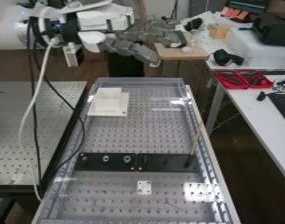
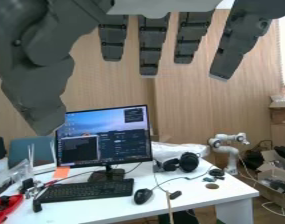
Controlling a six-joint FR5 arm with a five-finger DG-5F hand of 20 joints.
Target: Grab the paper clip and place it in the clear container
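Nearest the camera in the high view, what I take to be the paper clip point(image 1: 171, 204), thin and faint, lies flat on the perforated bench top point(image 1: 116, 210). Just beside it sits a small white plate point(image 1: 144, 187) with holes; on its other side a bright patch point(image 1: 199, 191) may be glare or the clear container, and I cannot tell which. Beyond run two black strips point(image 1: 107, 167), a thin stick point(image 1: 195, 142) rising from one, then a white block point(image 1: 111, 105). The hand point(image 1: 142, 34) is open and empty, fingers extended, well apart from the paper clip, up past the far end.

For a sound pick, I would bring it down palm-first, set thumb and fingertips low either side of the wire, then pinch lightly; something so flat could skid away.

The high view lays out the bench; the wrist view adds a monitor point(image 2: 116, 142), a mouse point(image 2: 143, 196) and a headset point(image 2: 189, 161) on a white desk point(image 2: 93, 212)
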